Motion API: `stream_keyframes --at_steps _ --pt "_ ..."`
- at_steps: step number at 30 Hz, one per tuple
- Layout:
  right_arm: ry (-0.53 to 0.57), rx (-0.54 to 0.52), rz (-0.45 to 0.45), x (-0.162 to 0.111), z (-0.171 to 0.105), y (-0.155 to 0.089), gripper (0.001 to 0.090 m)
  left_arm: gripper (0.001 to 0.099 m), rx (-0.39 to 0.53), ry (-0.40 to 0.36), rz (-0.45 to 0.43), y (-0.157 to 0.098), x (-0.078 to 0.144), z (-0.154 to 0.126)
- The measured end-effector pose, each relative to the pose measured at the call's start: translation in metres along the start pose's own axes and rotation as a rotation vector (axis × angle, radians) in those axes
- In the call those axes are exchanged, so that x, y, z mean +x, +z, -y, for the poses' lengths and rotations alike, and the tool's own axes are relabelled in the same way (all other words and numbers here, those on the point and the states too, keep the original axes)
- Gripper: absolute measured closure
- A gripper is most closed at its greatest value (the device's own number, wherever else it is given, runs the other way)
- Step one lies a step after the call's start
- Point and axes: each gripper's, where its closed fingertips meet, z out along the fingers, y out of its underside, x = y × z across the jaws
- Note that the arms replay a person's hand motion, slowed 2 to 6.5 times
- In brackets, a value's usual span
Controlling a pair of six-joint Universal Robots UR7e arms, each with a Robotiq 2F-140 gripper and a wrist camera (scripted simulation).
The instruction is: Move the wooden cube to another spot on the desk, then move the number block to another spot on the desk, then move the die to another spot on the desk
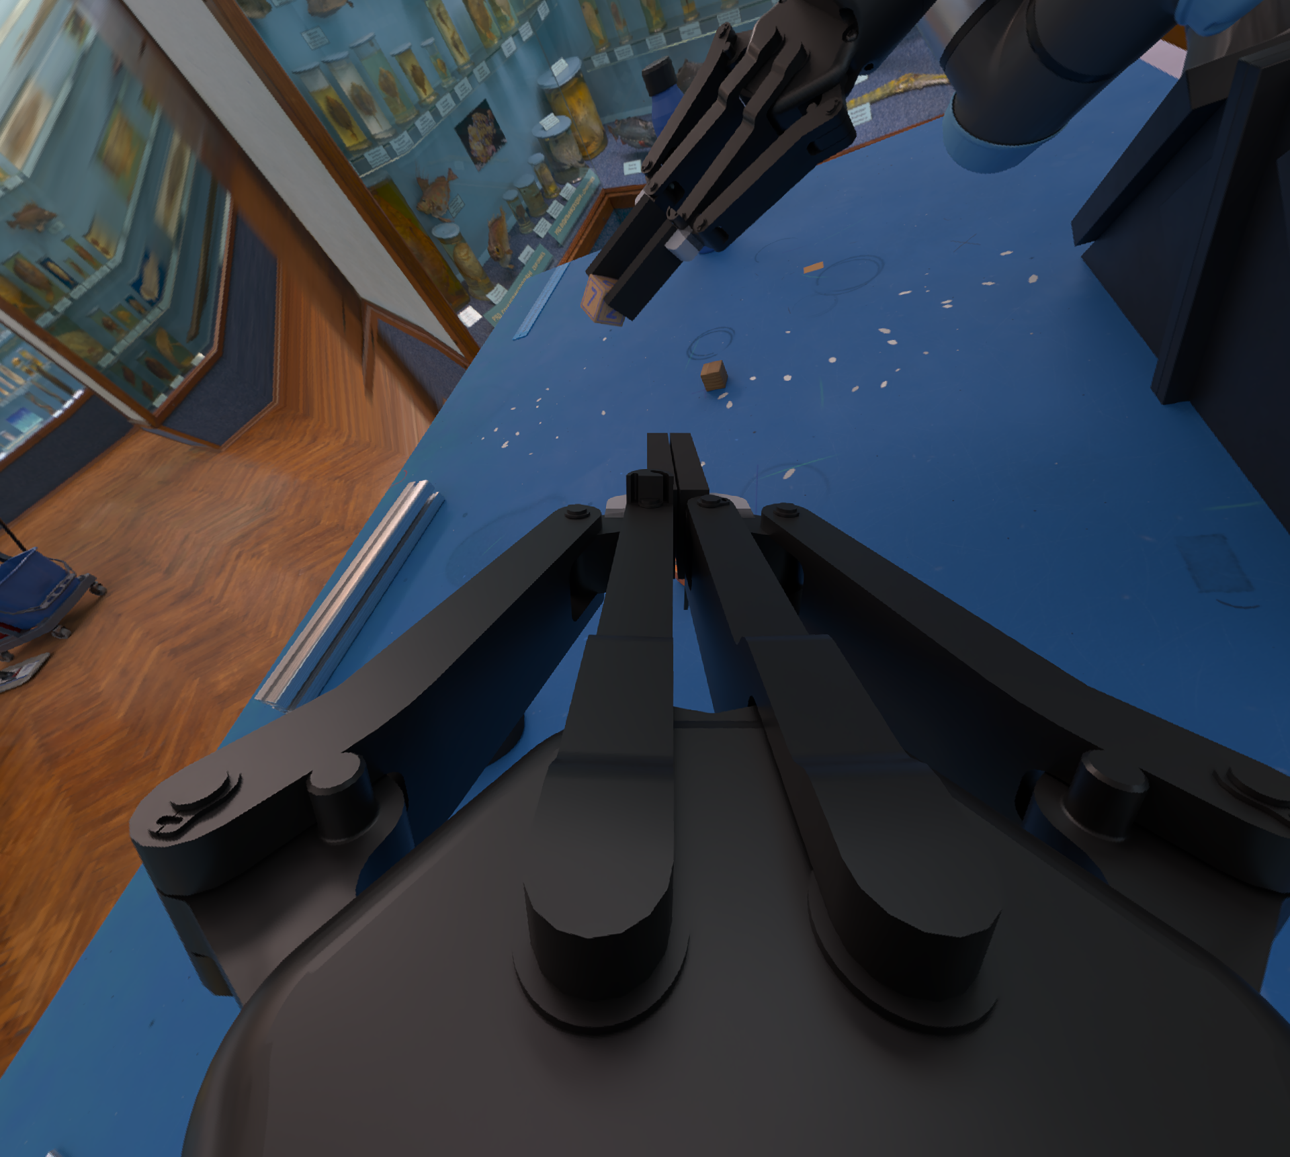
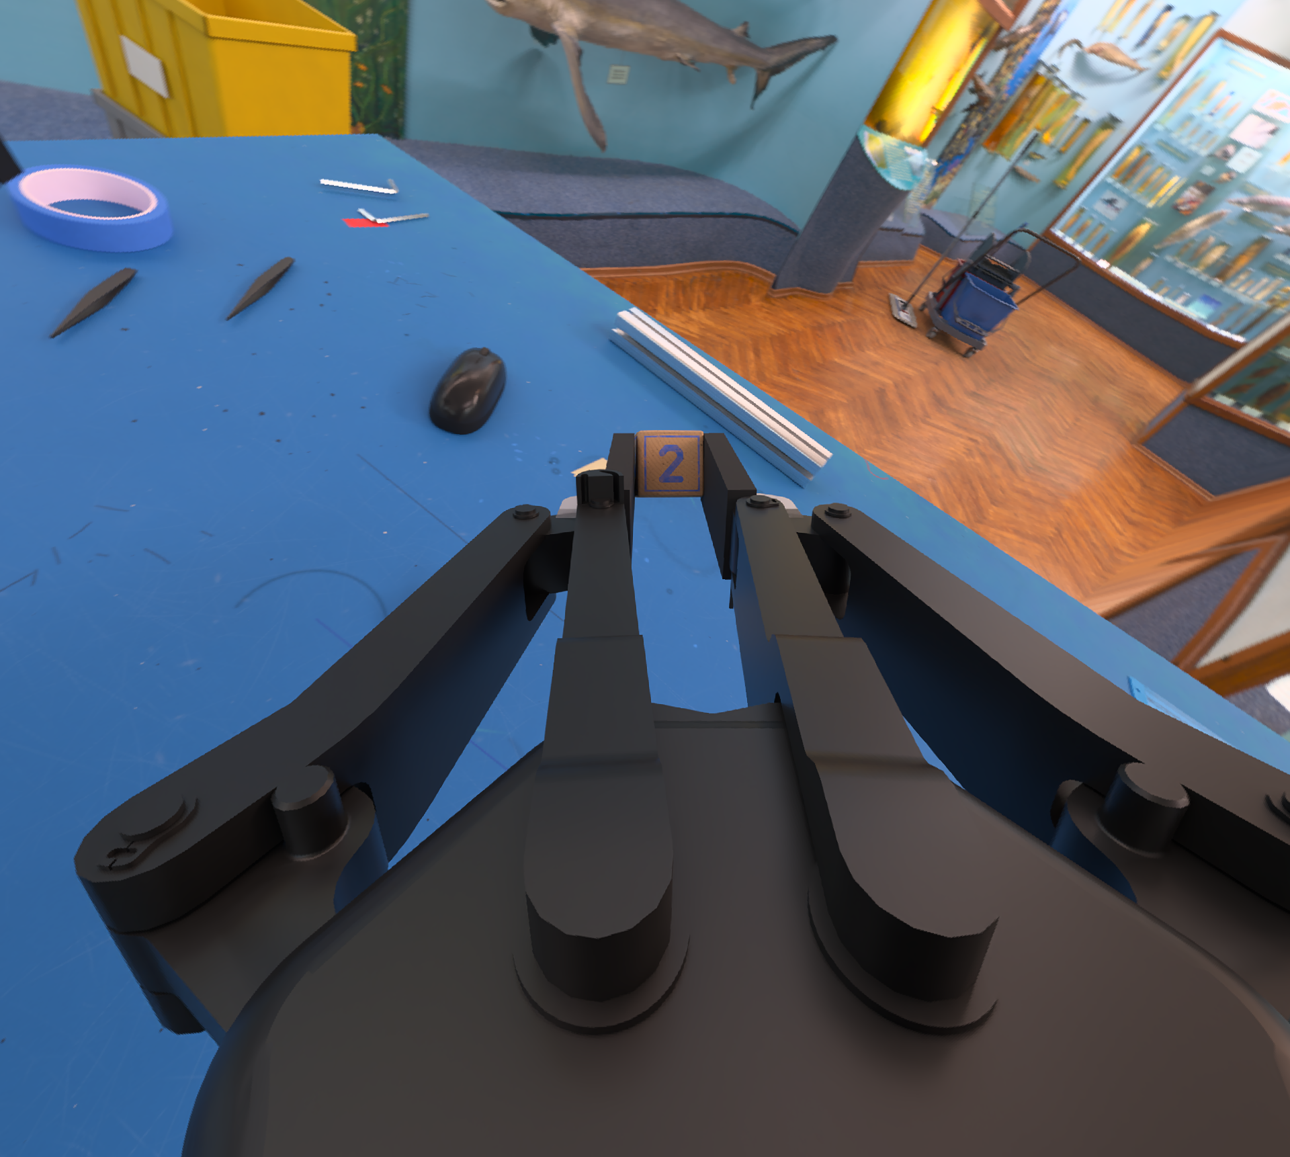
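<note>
My right gripper [image 2: 669, 460] is shut on the number block [image 2: 669, 464], a tan cube with a blue-framed face, held between the two fingertips. In the left wrist view the right gripper [image 1: 618, 294] reaches down at a slant with the block [image 1: 597, 305] at its tip, near the desk's far edge. The small plain wooden cube [image 1: 713, 374] sits on the blue desk [image 1: 977, 495], a short way ahead of my left gripper [image 1: 670, 460]. The left gripper is shut with nothing seen in it. No die shows in either view.
A black mouse [image 2: 468, 389], a blue tape roll [image 2: 91, 207], two dark pointed pieces [image 2: 260, 287] and small metal keys [image 2: 359, 186] lie on the desk. An aluminium rail [image 2: 719, 394] runs along its edge. A yellow bin [image 2: 209, 34] stands behind. A dark box [image 1: 1221, 216] stands at the right.
</note>
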Motion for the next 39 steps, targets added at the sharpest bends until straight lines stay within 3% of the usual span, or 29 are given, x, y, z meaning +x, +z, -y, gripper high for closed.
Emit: stream_keyframes --at_steps 9,21,39 --pt "0.117 -0.055 -0.089 0.036 -0.024 -0.006 0.0645 0.0992 -0.003 0.004 -0.003 0.001 0.001 0.0" --pt "0.269 -0.229 -0.145 0.069 -0.076 -0.003 0.0645 0.0992 -0.006 0.008 -0.006 0.002 0.003 0.0" --pt "0.43 -0.472 -0.139 0.085 -0.153 0.013 0.0645 0.0992 -0.013 0.007 -0.013 0.003 0.004 -0.001"
